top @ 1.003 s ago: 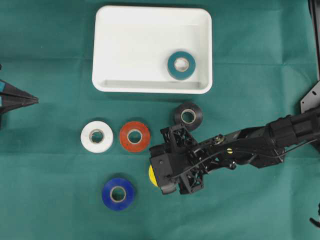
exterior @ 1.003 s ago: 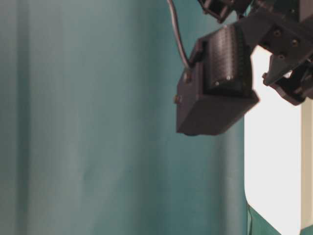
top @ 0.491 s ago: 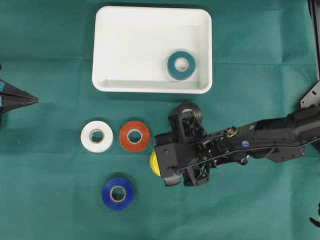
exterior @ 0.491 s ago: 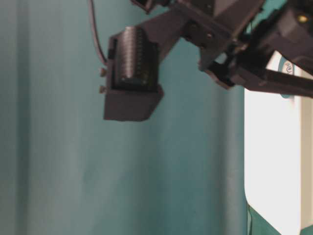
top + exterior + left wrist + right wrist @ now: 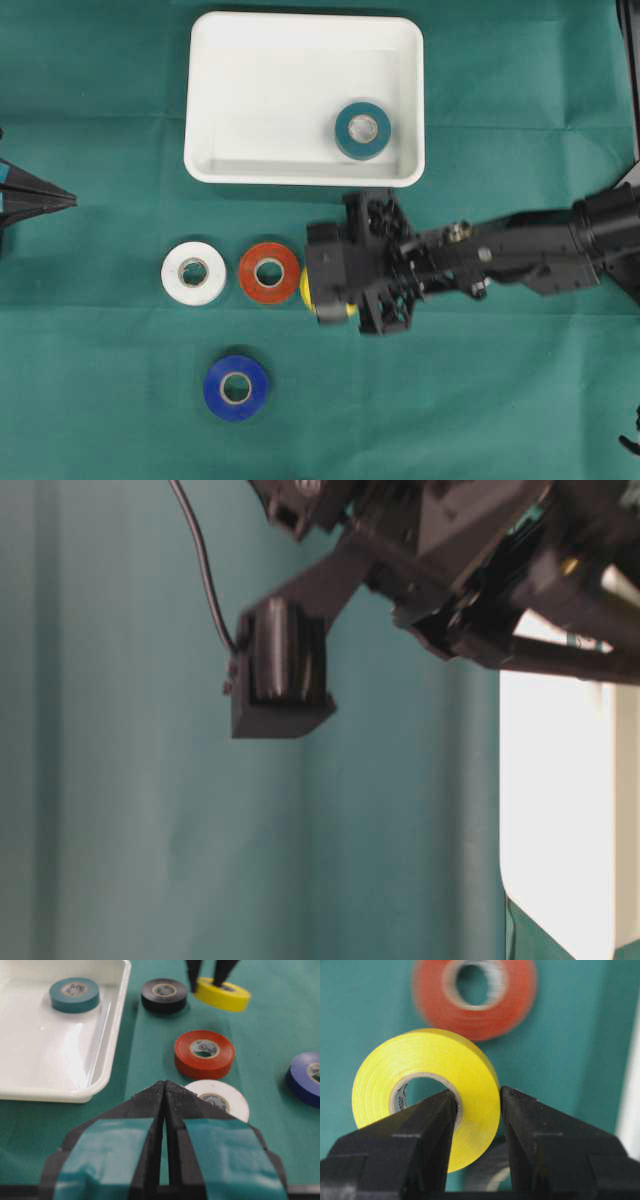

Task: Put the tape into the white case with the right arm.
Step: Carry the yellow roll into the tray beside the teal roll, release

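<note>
1. Right gripper [image 5: 477, 1110] clamped on the yellow tape [image 5: 427, 1095]: one finger through the core, the other on the outer wall. In the left wrist view the roll hangs tilted off the green cloth [image 5: 480, 400].
2. Just beside the gripper, toward the left arm: red tape [image 5: 269, 272], then white tape [image 5: 193, 272]. Blue tape [image 5: 236, 387] lies apart from these, lower in the overhead view.
3. Black tape [image 5: 164, 995] sits close by the yellow roll, hidden under the right arm [image 5: 520, 260] from overhead.
4. White case [image 5: 250, 100] lies beyond the gripper, near; teal tape [image 5: 362, 130] rests inside, at its right end.
5. Left gripper [image 5: 164, 1097] pressed together, holding nothing, well apart at the cloth's left edge.
</note>
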Motion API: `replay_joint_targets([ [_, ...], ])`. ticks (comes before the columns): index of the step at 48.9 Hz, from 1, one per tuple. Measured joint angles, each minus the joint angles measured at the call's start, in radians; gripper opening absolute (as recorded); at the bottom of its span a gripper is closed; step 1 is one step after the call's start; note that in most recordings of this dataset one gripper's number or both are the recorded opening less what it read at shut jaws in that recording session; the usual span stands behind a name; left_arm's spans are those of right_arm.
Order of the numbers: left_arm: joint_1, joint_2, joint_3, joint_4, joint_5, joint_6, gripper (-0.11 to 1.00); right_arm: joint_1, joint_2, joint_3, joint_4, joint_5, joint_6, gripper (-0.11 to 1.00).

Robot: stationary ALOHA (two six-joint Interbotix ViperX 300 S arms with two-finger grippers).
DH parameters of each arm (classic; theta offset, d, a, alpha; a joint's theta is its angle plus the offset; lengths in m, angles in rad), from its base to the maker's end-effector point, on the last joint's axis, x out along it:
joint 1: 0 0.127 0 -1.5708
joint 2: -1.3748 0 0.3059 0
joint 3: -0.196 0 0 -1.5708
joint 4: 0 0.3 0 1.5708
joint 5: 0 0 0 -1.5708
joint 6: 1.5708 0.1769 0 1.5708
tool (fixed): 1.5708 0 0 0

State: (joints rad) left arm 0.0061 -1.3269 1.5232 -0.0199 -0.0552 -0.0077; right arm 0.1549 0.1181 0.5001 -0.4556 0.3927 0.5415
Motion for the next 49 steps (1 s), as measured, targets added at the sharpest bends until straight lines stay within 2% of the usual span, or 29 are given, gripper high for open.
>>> replay_joint_targets([
  [19, -0.002, -0.032, 0.014, -0.002, 0.000, -0.002, 0.00, -0.178, 0.000, -0.041, 0.002, 0.051, -0.003, 0.01],
  [49, 0.000, -0.031, 0.015, -0.002, 0.000, 0.000, 0.00, -0.460, -0.002, -0.052, -0.002, 0.049, -0.003, 0.01],
])
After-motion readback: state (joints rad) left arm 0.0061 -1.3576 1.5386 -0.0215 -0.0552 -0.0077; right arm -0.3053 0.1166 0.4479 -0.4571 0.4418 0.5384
